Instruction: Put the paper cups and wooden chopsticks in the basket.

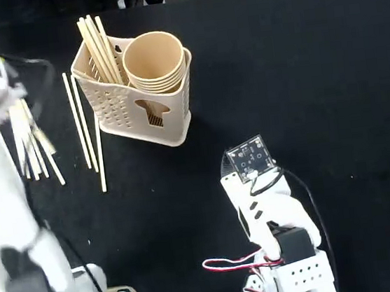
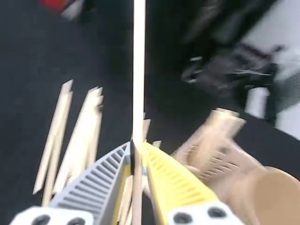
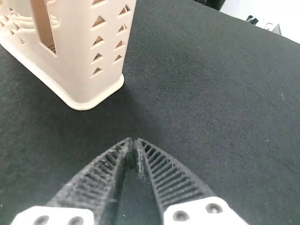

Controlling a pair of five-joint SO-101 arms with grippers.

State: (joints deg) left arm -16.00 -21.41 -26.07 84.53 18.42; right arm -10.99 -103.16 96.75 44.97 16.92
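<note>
Left gripper pinches one chopstick, its ends cut off; right gripper fingers touch, near the half-cropped basket.

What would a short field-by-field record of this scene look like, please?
basket: upright on the black table, beige, perforated
cups: stacked inside the basket
stored chopsticks: standing in the basket beside the cups
loose chopsticks: lying on the table beside the basket
left gripper: shut on a single chopstick
right gripper: shut, empty, over the table near a basket corner
</note>
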